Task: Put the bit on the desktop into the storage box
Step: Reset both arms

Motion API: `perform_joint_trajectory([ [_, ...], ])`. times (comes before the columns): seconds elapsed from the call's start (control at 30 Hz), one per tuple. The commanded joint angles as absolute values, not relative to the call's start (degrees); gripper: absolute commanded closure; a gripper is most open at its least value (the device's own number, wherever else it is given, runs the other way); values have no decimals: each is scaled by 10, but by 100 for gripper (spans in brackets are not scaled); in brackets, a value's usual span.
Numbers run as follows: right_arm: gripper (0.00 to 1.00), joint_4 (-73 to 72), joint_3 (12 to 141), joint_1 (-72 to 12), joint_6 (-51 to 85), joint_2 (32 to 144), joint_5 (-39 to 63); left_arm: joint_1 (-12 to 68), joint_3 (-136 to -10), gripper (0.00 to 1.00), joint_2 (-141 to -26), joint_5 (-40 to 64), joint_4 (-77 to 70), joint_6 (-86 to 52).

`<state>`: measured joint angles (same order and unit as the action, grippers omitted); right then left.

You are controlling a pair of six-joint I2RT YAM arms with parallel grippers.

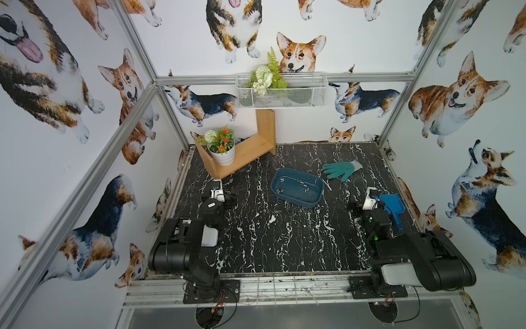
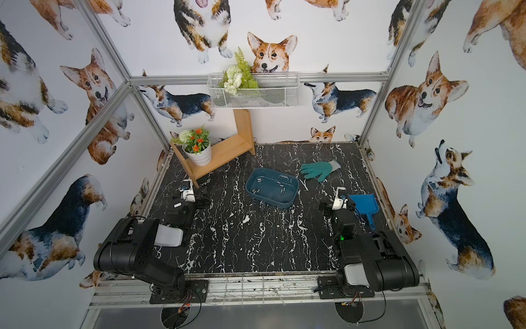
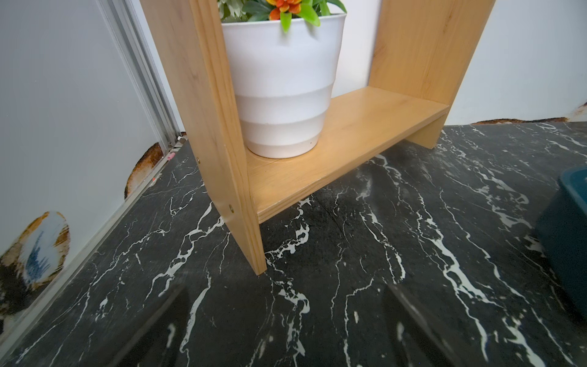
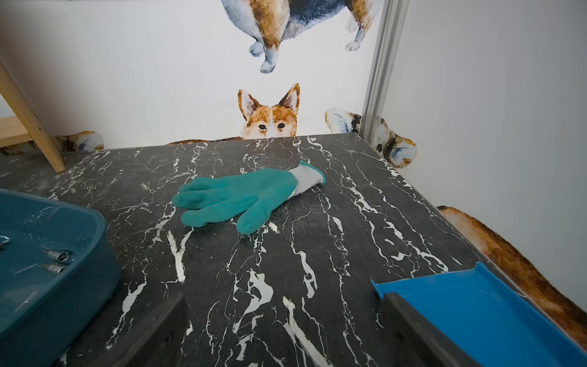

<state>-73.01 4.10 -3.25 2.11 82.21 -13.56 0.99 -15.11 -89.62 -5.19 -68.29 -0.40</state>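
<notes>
The storage box [image 1: 313, 199] [image 2: 287, 199] is a dark teal bin on the middle of the black marble desktop [image 1: 270, 242]. Several small metal bits [image 1: 304, 188] [image 4: 57, 257] lie inside it; I see no bit on the desktop itself. My left gripper [image 1: 219, 192] [image 2: 189, 196] [image 3: 286, 324] hovers low at the left by the wooden shelf's leg, open and empty. To the box's right, my right gripper [image 1: 368, 200] [image 2: 338, 201] [image 4: 282, 327] is open and empty, one finger beside the blue dustpan. The box's wall [image 3: 565, 228] [image 4: 63, 302] shows at the edge of both wrist views.
A green glove [image 1: 341, 169] [image 4: 247, 197] lies behind the box to the right. The blue dustpan [image 1: 391, 205] [image 4: 476, 305] sits at the right edge. A wooden shelf [image 1: 247, 151] [image 3: 349, 152] with a white flower pot [image 1: 222, 155] stands back left. A wire basket [image 1: 280, 94] hangs on the rear wall.
</notes>
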Motion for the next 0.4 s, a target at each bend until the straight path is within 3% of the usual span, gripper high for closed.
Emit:
perform_joint_trajectory([
  [0.0,0,-718,78,-23,27,824,-136,10,-153,0,-896,-53,-688,0],
  [0.1,0,-775,67,-11,27,842,-119,10,-152,0,-896,-53,-688,0],
  [0.17,0,-711,80,-11,32,820,-116,10,-153,0,-896,-54,-687,0],
  [0.23,0,-763,69,-12,28,837,-119,13,-157,0,-899,-53,-682,1],
  [0.37,0,-734,75,-12,30,826,-117,13,-151,0,-896,-54,-690,2],
])
